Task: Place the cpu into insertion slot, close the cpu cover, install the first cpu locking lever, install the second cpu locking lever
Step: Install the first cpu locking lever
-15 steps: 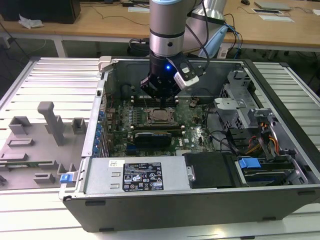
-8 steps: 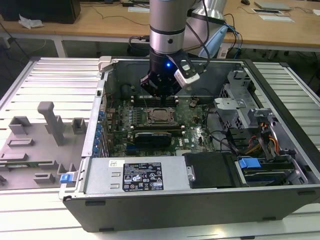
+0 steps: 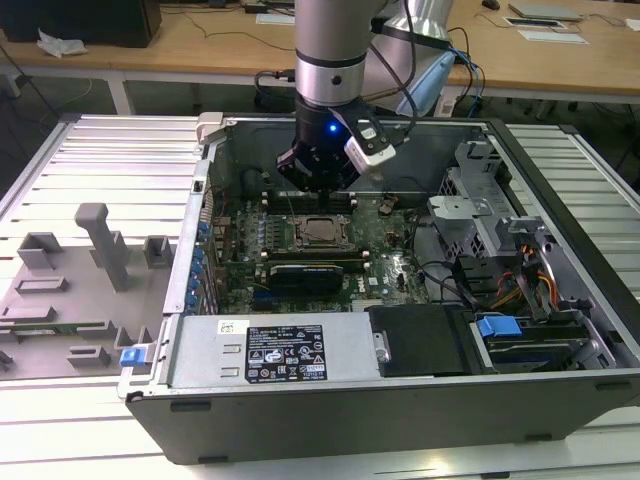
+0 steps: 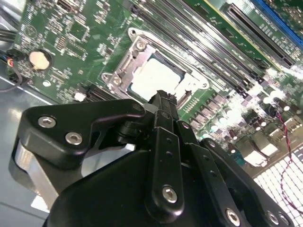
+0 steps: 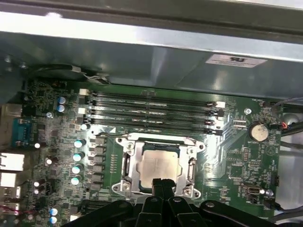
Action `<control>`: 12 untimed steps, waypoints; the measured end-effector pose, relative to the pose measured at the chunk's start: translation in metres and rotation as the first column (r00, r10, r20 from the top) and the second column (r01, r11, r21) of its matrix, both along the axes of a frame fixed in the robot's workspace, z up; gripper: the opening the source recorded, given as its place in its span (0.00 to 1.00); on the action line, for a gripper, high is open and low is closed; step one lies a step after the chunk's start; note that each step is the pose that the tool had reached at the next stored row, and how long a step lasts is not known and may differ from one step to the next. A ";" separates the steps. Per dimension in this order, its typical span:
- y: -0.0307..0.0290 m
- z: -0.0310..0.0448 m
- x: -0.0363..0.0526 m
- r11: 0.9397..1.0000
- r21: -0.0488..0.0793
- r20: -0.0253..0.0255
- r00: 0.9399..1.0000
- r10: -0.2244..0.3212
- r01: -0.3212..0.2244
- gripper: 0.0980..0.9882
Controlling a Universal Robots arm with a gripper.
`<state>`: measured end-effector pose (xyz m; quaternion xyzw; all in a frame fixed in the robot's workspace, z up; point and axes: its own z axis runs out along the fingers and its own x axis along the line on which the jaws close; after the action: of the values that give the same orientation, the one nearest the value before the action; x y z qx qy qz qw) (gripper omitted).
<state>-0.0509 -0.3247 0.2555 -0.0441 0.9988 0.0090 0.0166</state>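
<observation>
The cpu [image 5: 158, 165] lies flat in the insertion slot [image 5: 142, 191] on the green board, its silvery-beige top showing through the cut-out of the cpu cover [image 5: 129, 163]. The cover lies down over the chip in both wrist views: cpu [image 4: 154, 78], cover [image 4: 135, 54]. In the exterior view, my gripper [image 3: 318, 183] hangs inside the open computer case just above and behind the cpu [image 3: 320, 232]. Its black fingers [image 5: 156, 185] are pressed together with nothing between them, close over the socket's edge. The fingertips [image 4: 163, 98] overlap the cover's rim.
Long black memory slots [image 5: 151, 106] run beside the socket. A black graphics card [image 3: 310, 272], the power supply [image 3: 290, 355], a drive cage [image 3: 480, 200] and loose cables [image 3: 450, 280] crowd the case. A grey fixture plate [image 3: 80, 270] lies at the exterior view's left.
</observation>
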 end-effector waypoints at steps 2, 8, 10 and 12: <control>0.0000 0.0000 -0.0059 1.000 0.000 0.000 1.000 0.000 0.000 0.01; 0.0000 0.0000 -0.0226 1.000 0.000 0.000 1.000 0.000 0.000 0.01; 0.0000 0.0000 -0.0267 1.000 0.000 0.000 1.000 0.000 0.000 0.01; 0.0000 0.0000 -0.0312 1.000 0.000 0.000 1.000 0.000 0.000 0.01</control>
<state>-0.0821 -0.3247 0.2554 -0.0441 0.9988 0.0090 0.0168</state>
